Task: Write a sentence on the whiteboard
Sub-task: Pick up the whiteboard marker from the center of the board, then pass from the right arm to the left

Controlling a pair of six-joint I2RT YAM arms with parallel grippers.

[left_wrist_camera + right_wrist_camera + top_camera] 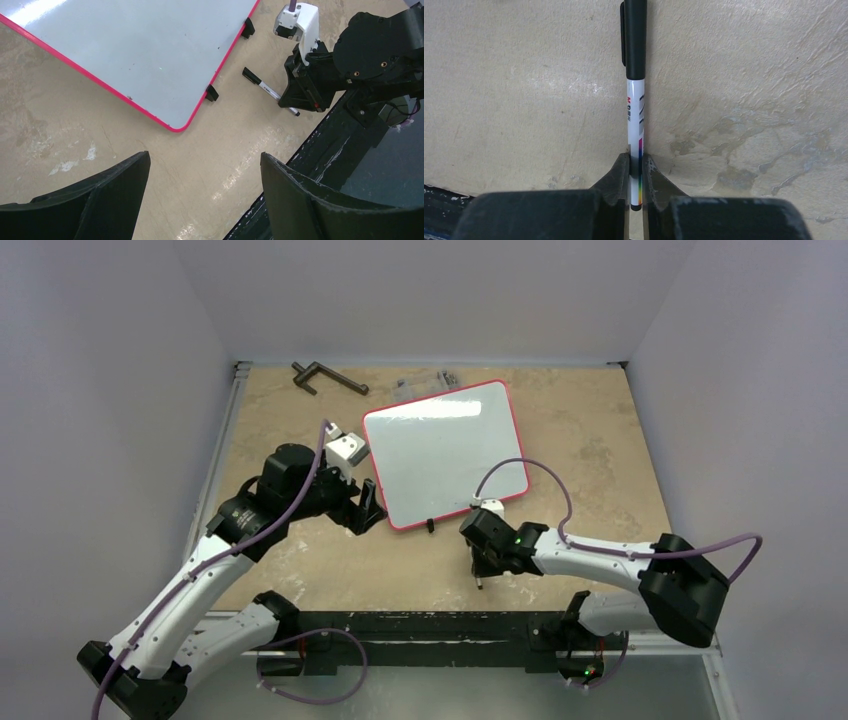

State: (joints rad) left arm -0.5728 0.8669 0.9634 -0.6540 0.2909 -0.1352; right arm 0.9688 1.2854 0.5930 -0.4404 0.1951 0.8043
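Right pincer (635, 167): I see it pinching the tail end of a pen (635, 100) that lies on the table (600, 440), cap pointing away.
Left pincer (205, 159): spread, holding nothing.
Whiteboard (445, 450): lying flat, just beyond the right pincer and beside the left.

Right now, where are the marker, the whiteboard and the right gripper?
marker (635, 110): right wrist view, on the white barrel below the black cap.
whiteboard (445, 455): top external view, on its bare white surface.
right gripper (635, 167): right wrist view, between the fingertips, shut on the marker.
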